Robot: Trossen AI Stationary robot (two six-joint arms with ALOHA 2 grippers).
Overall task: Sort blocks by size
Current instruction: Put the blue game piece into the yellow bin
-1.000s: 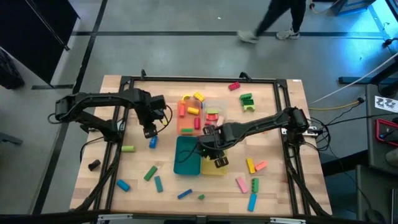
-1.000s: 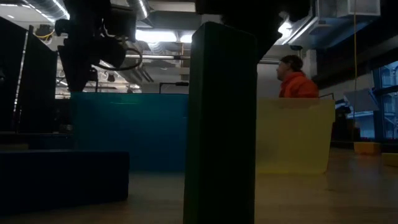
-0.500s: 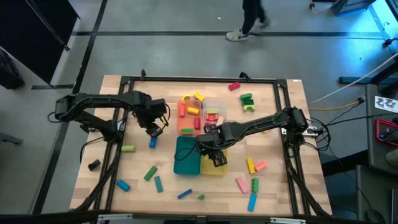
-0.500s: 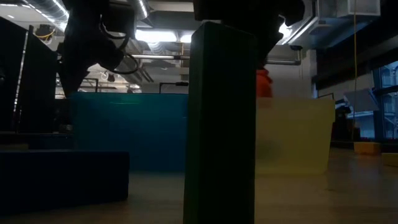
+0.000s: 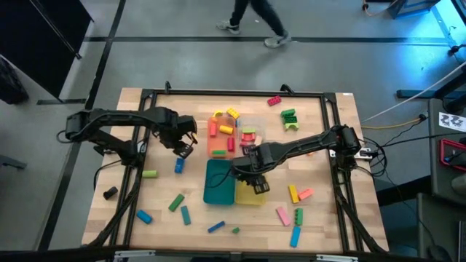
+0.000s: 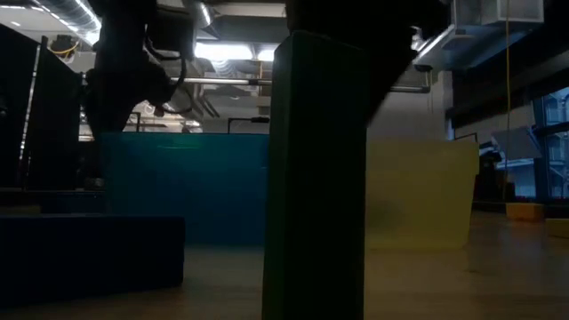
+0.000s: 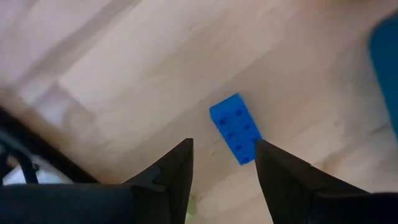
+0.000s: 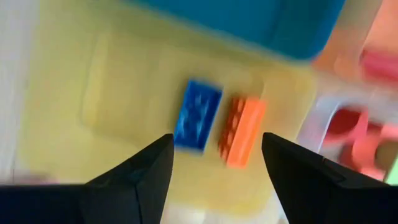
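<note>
Blocks lie scattered on the wooden table [image 5: 320, 145]. A blue brick [image 5: 178, 167] lies flat on the table, studs up; in the left wrist view [image 7: 235, 127] it lies just beyond my fingertips. My left gripper [image 5: 184, 150] hangs above it, open and empty [image 7: 224, 158]. My right gripper [image 5: 258, 186] is open and empty over the yellow tray [image 5: 251, 195]. On that tray's floor [image 8: 124, 93] lie a blue brick [image 8: 198, 115] and an orange brick [image 8: 242, 130], side by side. The teal tray [image 5: 217, 182] stands beside the yellow one.
The orange tray [image 5: 220, 135] holds red, yellow and orange blocks; the clear tray [image 5: 253, 131] holds red ones. Loose blocks lie near the front edge [image 5: 186, 215] and at the right [image 5: 295, 215]. A green block [image 6: 316, 178] stands close before the low camera. A person walks beyond the table.
My left gripper has shifted a little toward the table's right edge, staying near the blue brick. The person beyond the table has walked leftward.
</note>
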